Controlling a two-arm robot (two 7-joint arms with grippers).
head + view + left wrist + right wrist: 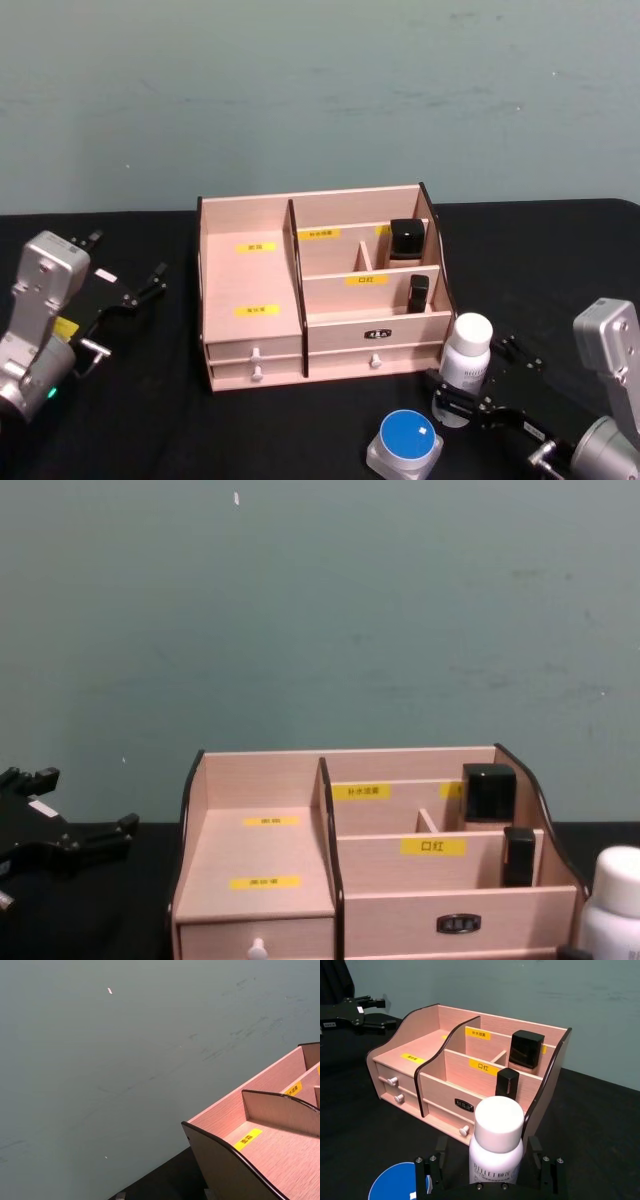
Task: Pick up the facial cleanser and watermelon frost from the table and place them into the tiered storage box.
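Right claw (488, 1150) stands wide astride the white bottle (468, 352) at the storage box's (340, 325) four o'clock on the worktop (120, 420), likely squaring up to grip. The blue-lidded jar (407, 440) waits at the bottle's seven o'clock. Left claw (128, 255), wide, idles at the box's nine o'clock.

Left tier: tiered storage box (250, 285), 1 wide shelf bare, open above.
Right rear: black container (406, 238) fills the corner.
Right middle: black tube (418, 292) at one end.
Front right: white bottle (468, 352) and blue-lidded jar (405, 442).
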